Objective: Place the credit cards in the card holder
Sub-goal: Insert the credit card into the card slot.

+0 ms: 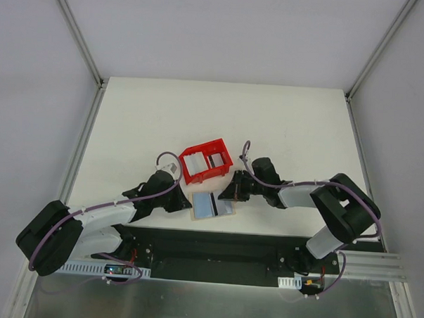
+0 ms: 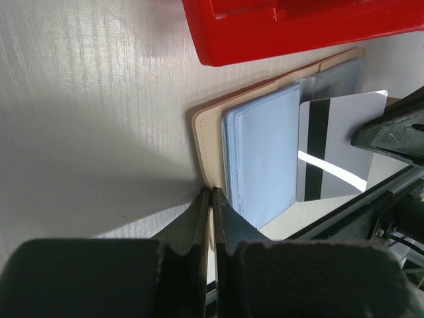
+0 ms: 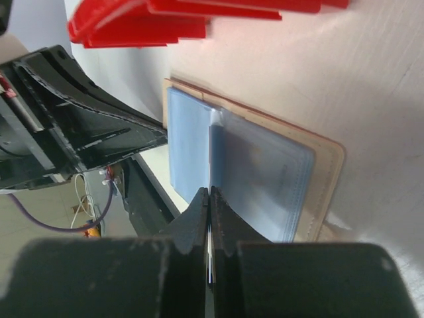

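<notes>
Step in hand, as judged: feeding the striped card into the card holder. Holder lying open and flat on the worktop, blue lining up, just on the near side of the red bin, close to its wall.

State of the right tool: fully closed, pinching the striped card by one edge. Card seen edge-on from the right wrist, running along the middle of the lining. From the left wrist, spread over the right half of the holder. Not yet seated in a pocket, as far as visible.

State of the left tool: closed tight too, tips down at the holder's tan outer edge. Pinching that edge or only pressing on it, cannot tell. Likely there to steady the holder.

Next move, as a guess: lining the card's leading edge up with a pocket slit, keeping it low, pushing in with the cover held down, then letting go. Thin slit, thin card, so little margin. Easy to snag, or to shove the whole holder sideways.

Room: tight. Red bin close on the far side, black base plate close on the near side, both tools crowding one small holder. More worktop to left and right and beyond the bin. In the bin, pale things, possibly more cards; too small to confirm.
</notes>
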